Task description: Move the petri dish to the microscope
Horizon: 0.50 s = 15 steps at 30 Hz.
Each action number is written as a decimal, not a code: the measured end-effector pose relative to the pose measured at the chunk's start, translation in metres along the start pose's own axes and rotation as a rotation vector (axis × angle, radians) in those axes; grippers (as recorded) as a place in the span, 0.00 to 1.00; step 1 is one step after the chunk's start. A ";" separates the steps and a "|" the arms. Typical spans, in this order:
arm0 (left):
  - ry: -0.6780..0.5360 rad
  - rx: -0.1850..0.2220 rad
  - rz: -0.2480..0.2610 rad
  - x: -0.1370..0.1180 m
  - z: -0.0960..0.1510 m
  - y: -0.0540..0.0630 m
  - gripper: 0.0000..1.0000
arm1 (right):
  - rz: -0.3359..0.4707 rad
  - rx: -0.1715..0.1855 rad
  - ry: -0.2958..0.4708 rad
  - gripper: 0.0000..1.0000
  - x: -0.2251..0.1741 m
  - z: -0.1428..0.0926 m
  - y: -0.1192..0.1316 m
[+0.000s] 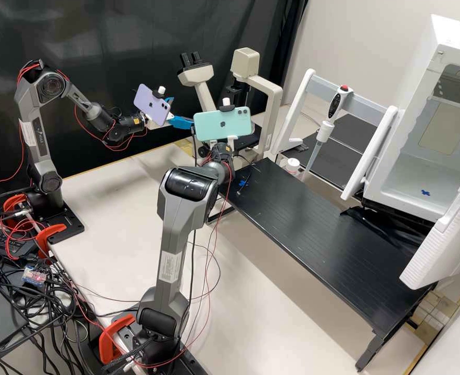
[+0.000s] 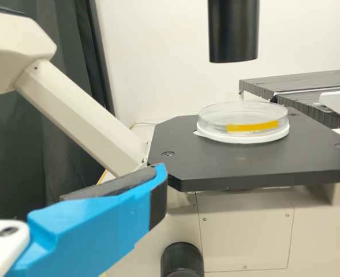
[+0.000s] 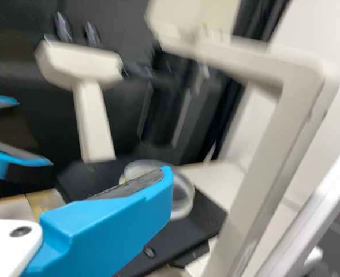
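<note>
In the high view, my left gripper is beside the microscope; my right gripper is in front of it, fingers hidden behind a phone. The left wrist view shows the clear petri dish with a yellow strip, lying flat on a white round base on the black stage. My left gripper is open in front of the stage, apart from the dish. In the right wrist view, a finger of my open right gripper partly covers the dish.
A black optical tube hangs above the stage. The microscope's upright arm stands beside the dish. A low black rack, a pipette on a white stand and an open white chamber stand farther right.
</note>
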 end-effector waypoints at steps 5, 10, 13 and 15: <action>0.000 0.000 0.000 0.000 0.000 0.000 1.00 | 0.072 -0.043 0.083 1.00 -0.039 -0.010 -0.005; 0.000 0.000 0.000 0.000 0.000 0.000 1.00 | 0.173 -0.025 0.072 1.00 -0.075 0.004 -0.002; 0.000 0.000 0.000 0.000 0.000 0.000 1.00 | 0.246 -0.015 0.030 1.00 -0.100 0.023 0.001; 0.000 0.000 0.000 0.000 0.000 0.000 1.00 | 0.304 -0.017 -0.051 1.00 -0.117 0.037 0.003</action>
